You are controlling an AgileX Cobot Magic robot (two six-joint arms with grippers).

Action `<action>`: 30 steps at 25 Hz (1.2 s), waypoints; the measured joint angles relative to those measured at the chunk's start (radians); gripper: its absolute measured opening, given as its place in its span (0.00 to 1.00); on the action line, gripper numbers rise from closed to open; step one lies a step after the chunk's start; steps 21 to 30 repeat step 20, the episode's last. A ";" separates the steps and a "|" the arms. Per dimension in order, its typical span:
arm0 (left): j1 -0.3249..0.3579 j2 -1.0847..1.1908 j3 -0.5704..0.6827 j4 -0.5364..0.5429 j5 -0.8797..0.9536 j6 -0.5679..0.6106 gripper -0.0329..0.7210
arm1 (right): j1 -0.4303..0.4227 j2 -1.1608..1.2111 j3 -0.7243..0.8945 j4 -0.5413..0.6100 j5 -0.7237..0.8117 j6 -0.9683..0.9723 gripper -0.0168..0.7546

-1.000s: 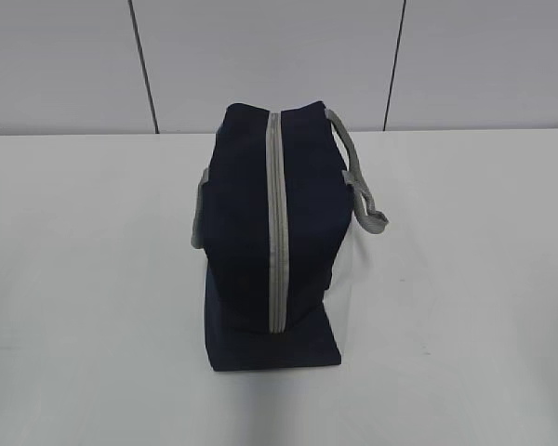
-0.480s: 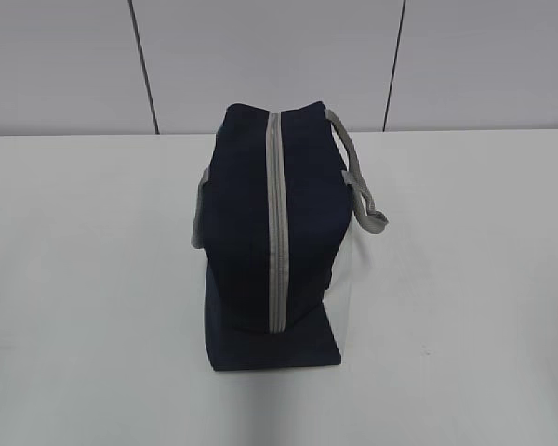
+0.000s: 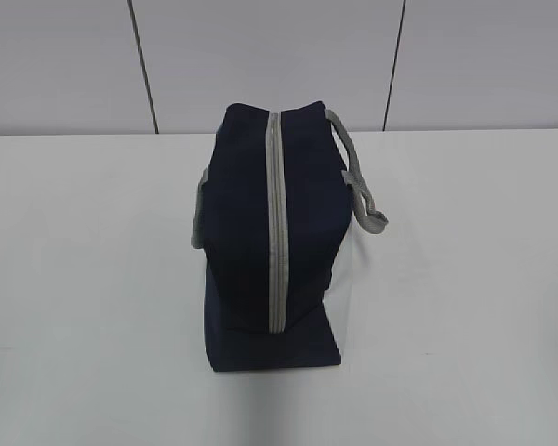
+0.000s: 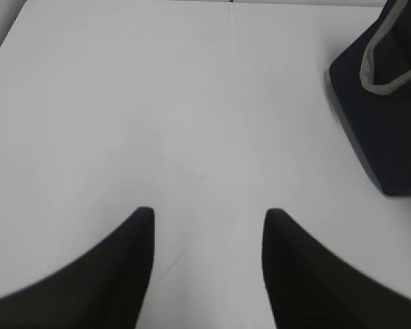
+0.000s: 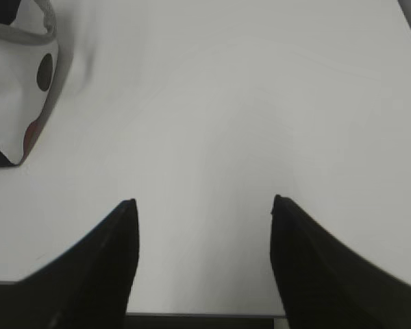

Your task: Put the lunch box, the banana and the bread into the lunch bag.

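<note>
The navy-blue lunch bag (image 3: 272,237) stands in the middle of the white table, its grey zipper (image 3: 275,223) running along the top and shut. A grey strap handle (image 3: 361,186) hangs over its right side. The bag's corner shows in the left wrist view (image 4: 380,110) at the upper right, and its white side panel in the right wrist view (image 5: 10,116) at the upper left. My left gripper (image 4: 207,216) is open and empty over bare table. My right gripper (image 5: 202,204) is open and empty near the table's front edge. The lunch box, banana and bread are out of view.
The white table (image 3: 465,307) spreads on both sides of the bag. A grey panelled wall (image 3: 279,56) stands behind it. The table's front edge (image 5: 205,315) shows below my right gripper.
</note>
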 joint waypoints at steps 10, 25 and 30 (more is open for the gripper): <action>0.002 -0.002 0.000 0.001 0.000 0.000 0.52 | -0.007 -0.036 0.006 -0.005 0.004 -0.002 0.61; 0.002 -0.003 0.000 0.001 0.000 0.000 0.47 | -0.007 -0.036 0.006 -0.007 0.004 -0.002 0.61; 0.002 -0.003 0.000 0.001 0.000 0.000 0.47 | -0.007 -0.036 0.006 -0.007 0.004 -0.002 0.61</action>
